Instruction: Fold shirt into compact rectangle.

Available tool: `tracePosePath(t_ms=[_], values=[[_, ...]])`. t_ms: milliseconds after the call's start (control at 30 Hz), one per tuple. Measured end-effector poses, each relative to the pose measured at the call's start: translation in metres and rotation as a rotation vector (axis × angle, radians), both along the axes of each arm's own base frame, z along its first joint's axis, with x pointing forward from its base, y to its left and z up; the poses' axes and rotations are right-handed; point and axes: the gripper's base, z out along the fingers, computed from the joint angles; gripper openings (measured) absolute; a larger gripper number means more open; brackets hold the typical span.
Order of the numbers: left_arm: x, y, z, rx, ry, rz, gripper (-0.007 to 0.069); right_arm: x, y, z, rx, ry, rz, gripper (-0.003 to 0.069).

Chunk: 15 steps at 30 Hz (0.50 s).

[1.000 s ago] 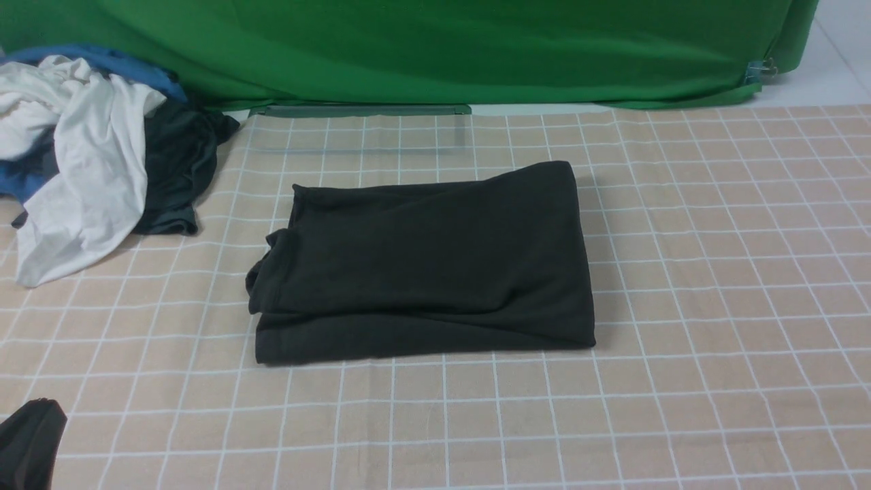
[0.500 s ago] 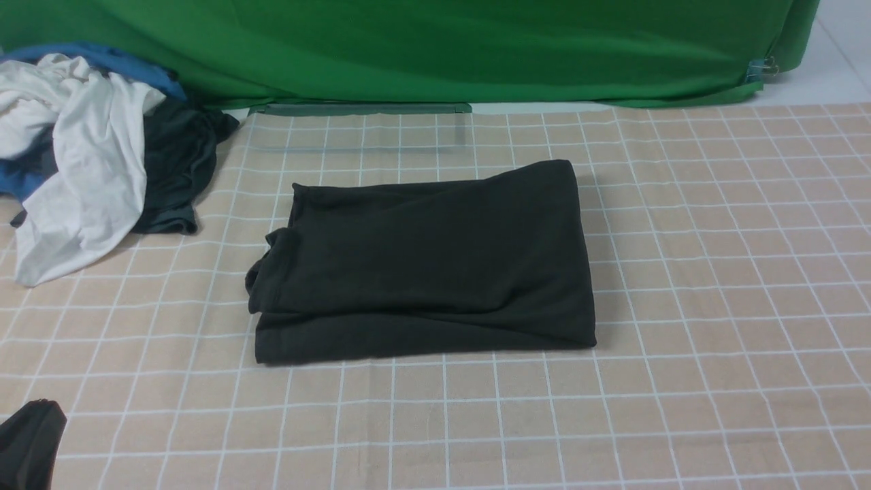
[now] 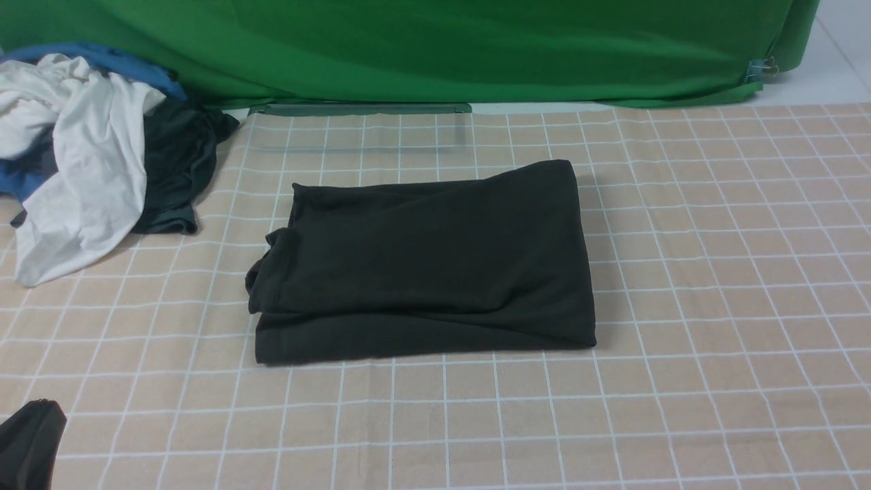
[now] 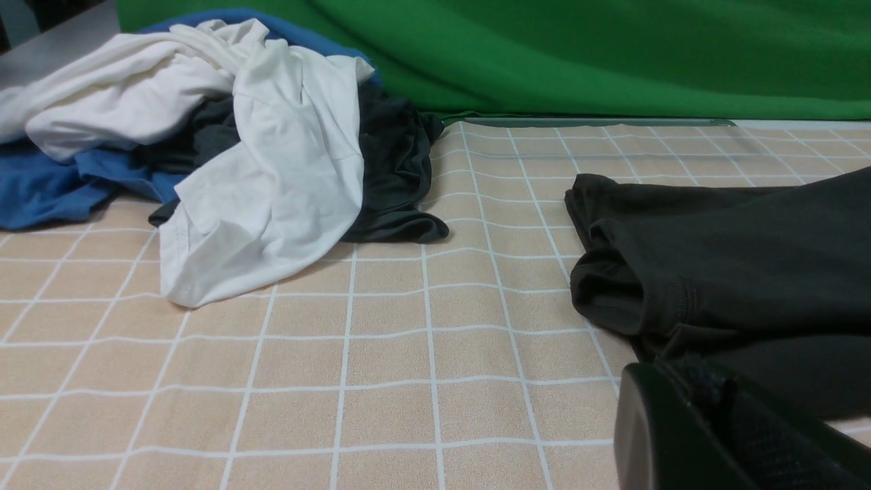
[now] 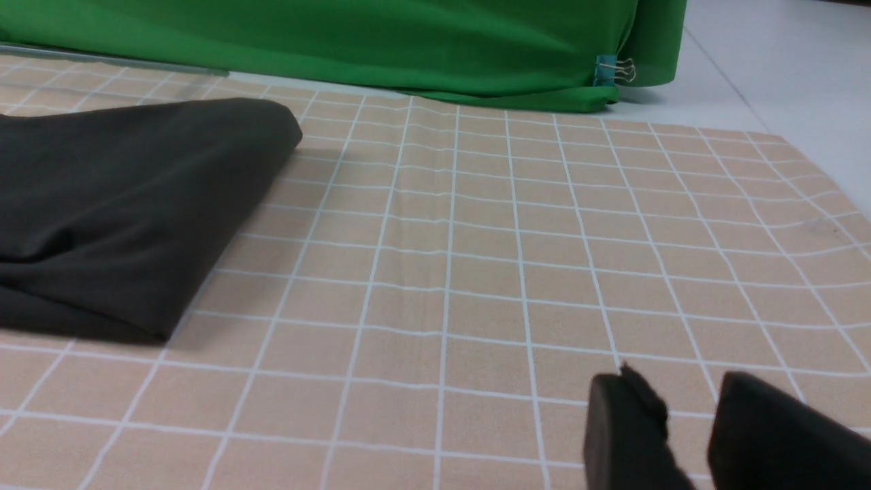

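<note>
**Front view: shirt folded, arms backed off**

Front view shows the shirt (image 3: 422,262) lying mid-table on the checked cloth (image 3: 714,272) as a fairly tidy black rectangle, layered, long side running left to right. Bit of a lump at its left end where a collar or sleeve edge pokes out; near-side bottom layer sticks out slightly past the top one. No print or label visible from here.

Left gripper (image 4: 721,435) raised over the near left corner of the table, well away from the shirt. Only one dark finger really in frame, but the gripper is shut, holding nothing. Right gripper (image 5: 687,429) raised over bare cloth, well apart from the shirt's right edge, fingers (image 5: 622,425) slightly parted with a narrow gap, nothing between them.

Pile of other clothes (image 3: 81,150) off at the far left, white on top, blue and dark grey underneath. Green backdrop (image 3: 442,47) behind.

Looks like the folding itself is basically done, probably at the final check stage. If anything's left, would guess tucking in that bunched left end and squaring the near edge. Gentle press needed there, not a grab, or the layers slide.
</note>
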Motion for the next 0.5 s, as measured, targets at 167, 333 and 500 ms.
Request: tracePosePath(t_ms=[167,333,500], values=[[0.0000,0.0000,0.0000,0.005,0.000,-0.001,0.0022,0.0000,0.0000,0.0000,0.000,0.000,0.000,0.0237],[0.0000,0.0000,0.0000,0.007,0.000,-0.001,0.0022,0.0000,0.0000,0.0000,0.000,0.000,0.000,0.0237],[0.0000,0.0000,0.0000,0.007,0.000,-0.001,0.0022,0.0000,0.0000,0.0000,0.000,0.000,0.000,0.0237]])
